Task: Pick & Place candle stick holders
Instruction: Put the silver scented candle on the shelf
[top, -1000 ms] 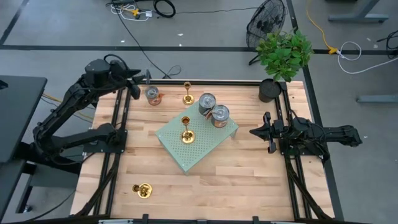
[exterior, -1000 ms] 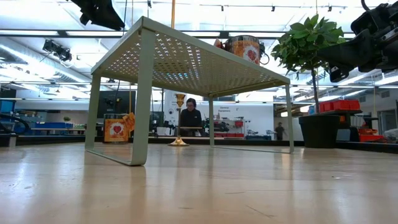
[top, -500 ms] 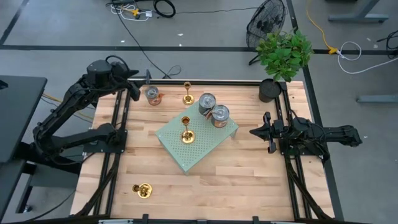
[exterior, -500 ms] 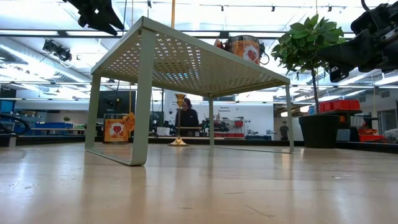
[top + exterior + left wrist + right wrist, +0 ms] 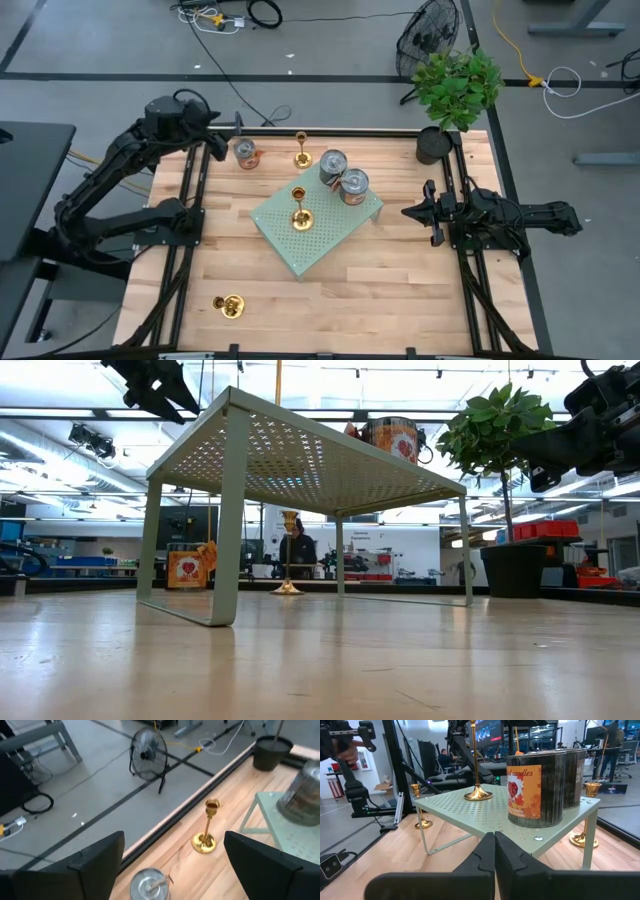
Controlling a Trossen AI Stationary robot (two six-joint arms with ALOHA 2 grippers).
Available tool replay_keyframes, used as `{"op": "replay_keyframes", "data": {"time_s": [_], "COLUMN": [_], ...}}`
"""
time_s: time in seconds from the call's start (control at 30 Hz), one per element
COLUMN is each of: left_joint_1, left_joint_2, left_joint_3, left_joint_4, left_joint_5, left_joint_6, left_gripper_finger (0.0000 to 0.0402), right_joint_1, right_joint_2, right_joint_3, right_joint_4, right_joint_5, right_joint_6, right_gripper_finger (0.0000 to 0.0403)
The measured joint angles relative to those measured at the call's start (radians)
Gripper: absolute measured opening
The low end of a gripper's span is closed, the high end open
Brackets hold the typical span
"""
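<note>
Holders: three brass candle stick holders, all free of the fingers.
Holder one [image 5: 299, 209]: upright on the green perforated shelf [image 5: 320, 240], mid-desk.
Holder two [image 5: 301, 150]: upright on the desk [image 5: 400, 290] near its far edge, between a lone tin can [image 5: 245, 152] and the shelf.
Holder three [image 5: 229, 306]: upright, near left corner, well apart from the rest.
Cans: two labelled candle tins [image 5: 343, 177] on the shelf's far end.
Left gripper [image 5: 236, 124]: above the far left corner, just beside the lone can, fingers spread wide, empty.
Right gripper [image 5: 413, 211]: waiting at the right edge, fingers closed, empty.
Plant: potted [image 5: 452, 88], far right corner.
</note>
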Motion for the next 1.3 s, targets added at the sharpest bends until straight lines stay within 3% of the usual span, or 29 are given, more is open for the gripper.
{"op": "replay_keyframes", "data": {"time_s": [0.63,1.3], "left_joint_1": [0.000,-0.006], "left_joint_2": [0.021,0.019], "left_joint_3": [-0.002,-0.219], "left_joint_4": [-0.075,-0.053], "left_joint_5": [0.000,0.012], "left_joint_6": [0.000,-0.003], "left_gripper_finger": [0.0367,0.0367], "right_joint_1": [0.000,0.000], "right_joint_2": [0.000,0.000], "right_joint_3": [0.000,0.000], "right_joint_4": [0.000,0.000], "right_joint_5": [0.000,0.000], "right_joint_6": [0.000,0.000], "right_gripper_finger": [0.0003,0.0003]}}
